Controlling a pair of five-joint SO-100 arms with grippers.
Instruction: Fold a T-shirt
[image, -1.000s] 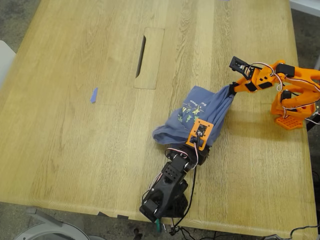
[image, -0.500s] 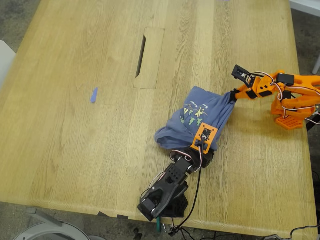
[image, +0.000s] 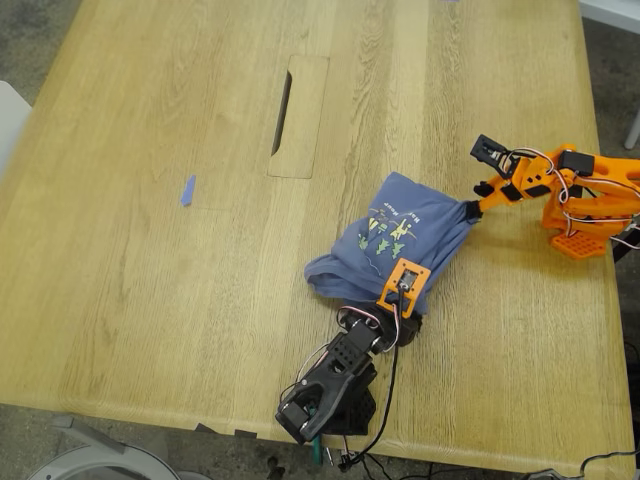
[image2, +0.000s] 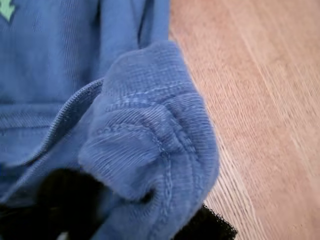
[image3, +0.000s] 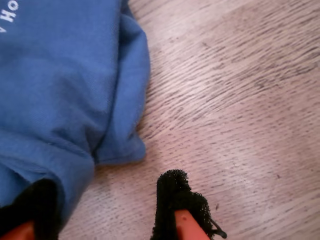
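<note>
Slate-blue cotton T-shirt (image: 400, 235) lies flatter, its raised corner lowered at exterior view's right. My second gripper (image: 472, 208) has jaws spread, likely released. My first gripper (image2: 135, 210) is pinching bunched hem, so fold looks barely begun.

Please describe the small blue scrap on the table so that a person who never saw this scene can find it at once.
Start from the dark slot cut into the table, near the exterior view's top centre. Look down and toward that view's left: the scrap lies alone on bare wood. It is a tiny, flat, plain strip, unlike the big bunched T-shirt with its print.
</note>
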